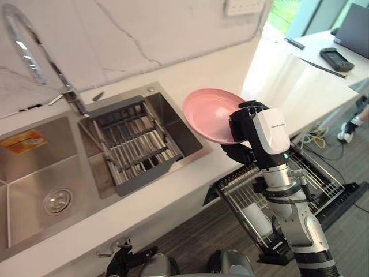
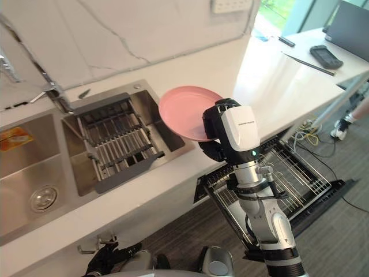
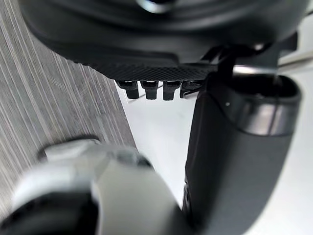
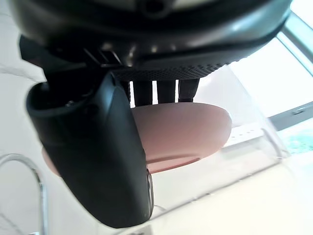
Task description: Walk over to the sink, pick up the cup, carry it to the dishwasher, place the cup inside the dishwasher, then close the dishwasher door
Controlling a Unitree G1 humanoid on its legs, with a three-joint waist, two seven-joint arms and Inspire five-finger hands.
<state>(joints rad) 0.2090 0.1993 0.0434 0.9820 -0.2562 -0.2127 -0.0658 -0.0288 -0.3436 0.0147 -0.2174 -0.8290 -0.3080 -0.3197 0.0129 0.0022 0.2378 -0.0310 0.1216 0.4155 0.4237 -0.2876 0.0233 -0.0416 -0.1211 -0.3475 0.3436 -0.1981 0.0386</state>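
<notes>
While right hand (image 1: 241,128) grips plate (image 1: 209,112), counter (image 1: 288,86) edge below.

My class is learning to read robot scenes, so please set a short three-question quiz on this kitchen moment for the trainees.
1. True or false: the right hand holds a pink plate.
2. Multiple choice: the dishwasher rack is A) pulled out, B) pushed fully in, C) lying on the counter.
3. Fill in: the dark drainer rack sits in the ___.

Key: 1 true; 2 A; 3 sink.
</notes>
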